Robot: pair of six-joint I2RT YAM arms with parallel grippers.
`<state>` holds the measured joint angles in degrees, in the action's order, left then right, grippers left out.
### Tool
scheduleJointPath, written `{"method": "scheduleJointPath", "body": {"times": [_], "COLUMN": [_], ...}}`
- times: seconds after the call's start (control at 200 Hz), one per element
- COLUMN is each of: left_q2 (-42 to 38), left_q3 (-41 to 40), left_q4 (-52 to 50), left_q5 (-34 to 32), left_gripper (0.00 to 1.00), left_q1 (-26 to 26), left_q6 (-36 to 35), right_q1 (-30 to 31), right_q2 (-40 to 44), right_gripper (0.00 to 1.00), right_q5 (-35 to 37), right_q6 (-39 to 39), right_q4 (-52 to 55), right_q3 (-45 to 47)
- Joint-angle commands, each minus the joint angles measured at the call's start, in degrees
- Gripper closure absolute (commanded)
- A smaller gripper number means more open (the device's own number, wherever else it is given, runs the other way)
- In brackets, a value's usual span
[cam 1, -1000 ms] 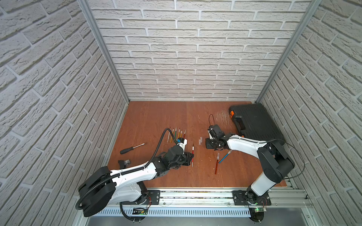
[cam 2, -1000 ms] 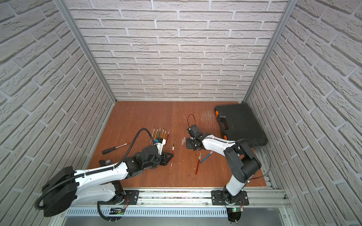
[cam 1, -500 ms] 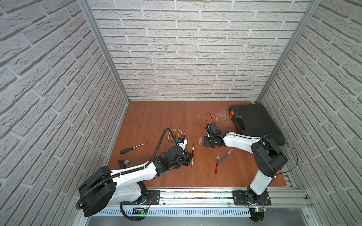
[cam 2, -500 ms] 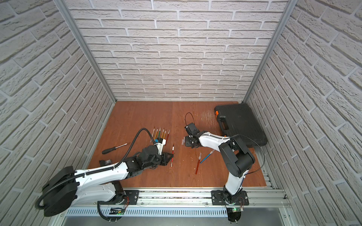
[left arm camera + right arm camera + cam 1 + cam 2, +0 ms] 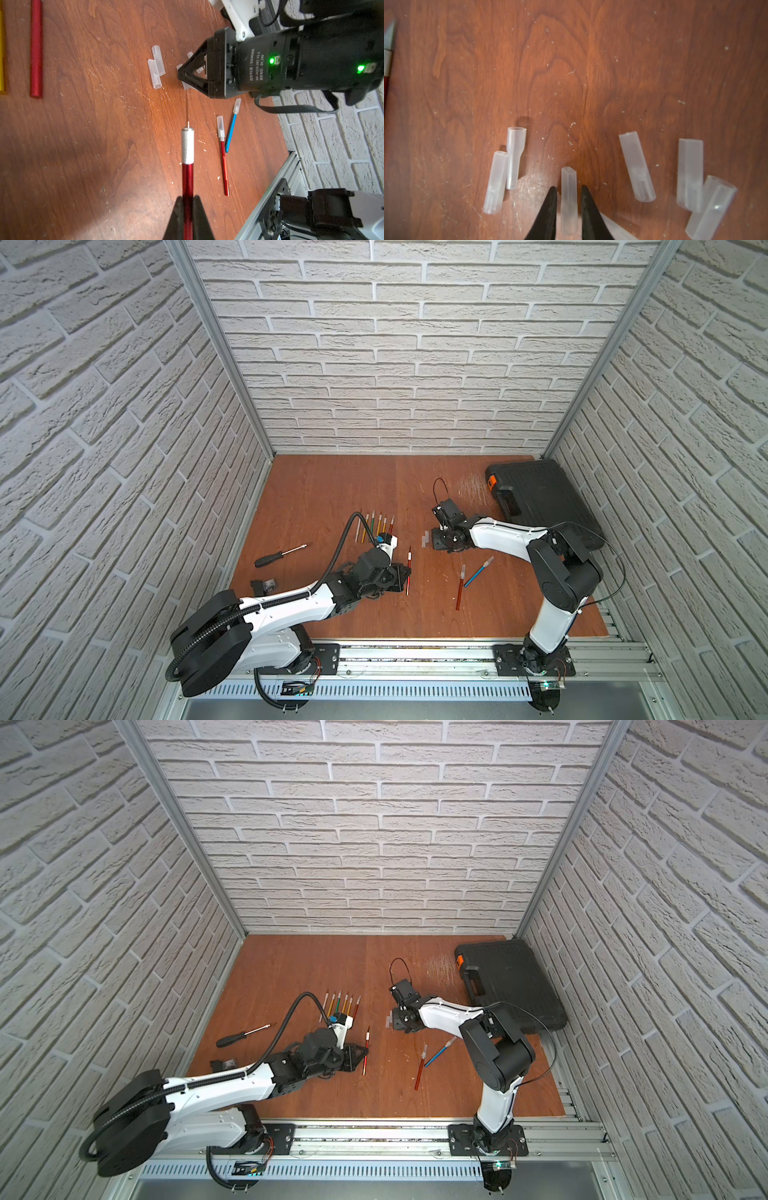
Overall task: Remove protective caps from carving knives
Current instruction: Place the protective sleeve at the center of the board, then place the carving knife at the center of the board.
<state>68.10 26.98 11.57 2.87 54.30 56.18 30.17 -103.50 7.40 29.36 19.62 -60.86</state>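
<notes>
My left gripper point(image 5: 188, 200) is shut on the red handle of a carving knife point(image 5: 188, 166) whose small blade is bare; in both top views it holds this knife point(image 5: 409, 570) low over the table. My right gripper point(image 5: 569, 188) is open by a small gap, with one protective cap point(image 5: 569, 199) lying between its fingers on the wood. Several loose caps point(image 5: 636, 166) lie around it. A row of uncapped knives point(image 5: 374, 526) lies behind the left gripper point(image 5: 401, 576). A red knife point(image 5: 223, 162) and a blue knife point(image 5: 230, 133) lie capped near the front.
A closed black case point(image 5: 540, 502) lies at the back right, behind the right arm. A black-handled screwdriver point(image 5: 282, 556) and a small black part point(image 5: 264, 584) lie at the left. The table's front edge meets a metal rail point(image 5: 415, 655).
My right gripper has shifted a little to the left over the pile of caps and its jaws have parted slightly. The left arm and its red knife have stayed still.
</notes>
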Motion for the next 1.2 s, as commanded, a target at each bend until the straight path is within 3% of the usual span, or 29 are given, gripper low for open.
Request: {"method": "scheduleJointPath", "body": {"times": [0.0,0.295,0.755,1.055,1.195], "left_q2": [0.0,0.0,4.9,13.2,18.2], "left_q3": [0.6,3.5,12.4,19.7,24.2], "left_q4": [2.3,-5.9,-18.7,-22.8,-25.3], "left_q5": [0.5,1.1,1.3,0.6,-1.5], "left_gripper": [1.00,1.00,1.00,1.00,1.00], "left_q1": [-0.6,-3.9,-9.7,-12.1,-12.3], "left_q6": [-0.4,-1.4,-8.1,-12.7,-15.4], "right_q1": [0.3,0.4,0.5,0.6,0.6], "right_q2": [1.1,9.5,30.0,41.6,45.4], "right_gripper": [0.77,0.73,0.52,0.28,0.07], "right_q5": [1.2,0.8,-7.2,-13.3,-16.1], "right_q6": [-1.5,-4.1,-6.9,-6.7,-6.7], "right_q4": [0.7,4.5,10.0,13.2,13.2], "right_q3": [-1.5,0.2,7.5,9.2,9.9]}}
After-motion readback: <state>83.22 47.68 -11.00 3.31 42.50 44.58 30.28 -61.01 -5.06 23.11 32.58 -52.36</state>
